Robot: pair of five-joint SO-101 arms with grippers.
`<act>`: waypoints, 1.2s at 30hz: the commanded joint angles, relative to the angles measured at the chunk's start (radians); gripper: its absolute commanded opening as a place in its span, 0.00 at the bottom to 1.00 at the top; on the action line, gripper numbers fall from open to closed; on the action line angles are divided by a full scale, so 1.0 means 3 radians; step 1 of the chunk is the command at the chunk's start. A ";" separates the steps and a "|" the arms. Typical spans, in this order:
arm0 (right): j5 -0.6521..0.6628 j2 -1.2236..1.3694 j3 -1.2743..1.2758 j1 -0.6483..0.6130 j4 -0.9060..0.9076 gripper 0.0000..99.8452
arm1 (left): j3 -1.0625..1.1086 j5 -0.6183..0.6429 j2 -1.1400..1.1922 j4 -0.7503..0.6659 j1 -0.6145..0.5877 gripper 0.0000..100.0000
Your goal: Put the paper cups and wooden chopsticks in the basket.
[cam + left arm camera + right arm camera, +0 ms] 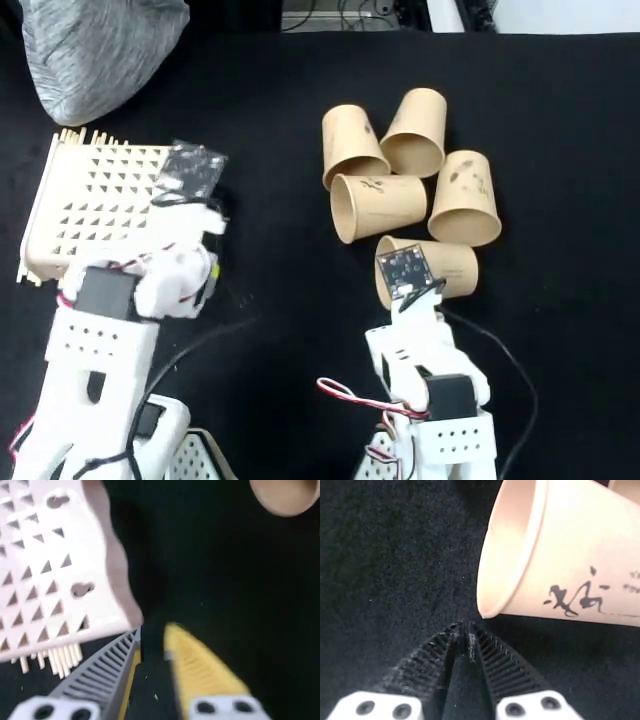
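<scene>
Left hand (pixel 155 630) hangs just beside the basket (pixel 90 200), its grey and yellow fingers (pixel 195 665) a narrow gap apart, gripping nothing. Right hand (pixel 462 627) is pinched closed on nothing, its tips just beside the rim of the nearest cup (pixel 560 555). All five cups (pixel 380 205) are tan paper with dark scribbles, clustered on the black bench (pixel 560 100) well apart from the basket. Two lie with mouths toward the basket side, long axes across the bench; three have wide ends toward the arms. One white basket has triangular holes. Pale chopsticks (pixel 60 660) poke from its edge, long axes running away from the arms, too bunched to count.
</scene>
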 commanded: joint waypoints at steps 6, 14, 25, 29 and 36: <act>0.0000 -0.0238 -0.0008 -0.0031 0.0020 0.01 | 0.0882 0.0271 -0.0164 -0.0680 -0.1194 0.35; 0.0000 -0.0238 -0.0008 -0.0031 0.0020 0.01 | 0.1747 0.1069 -0.0184 -0.2041 -0.1286 0.29; 0.0000 -0.0238 -0.0008 -0.0031 0.0020 0.01 | 0.1803 0.0578 -0.0844 -0.1836 -0.1225 0.03; 0.0000 -0.0238 -0.0008 -0.0031 0.0020 0.01 | 0.1788 0.0563 -0.1744 -0.1187 -0.0959 0.03; 0.0000 -0.0238 -0.0008 -0.0031 0.0020 0.01 | 0.1772 0.0557 -0.3324 -0.0578 -0.0637 0.03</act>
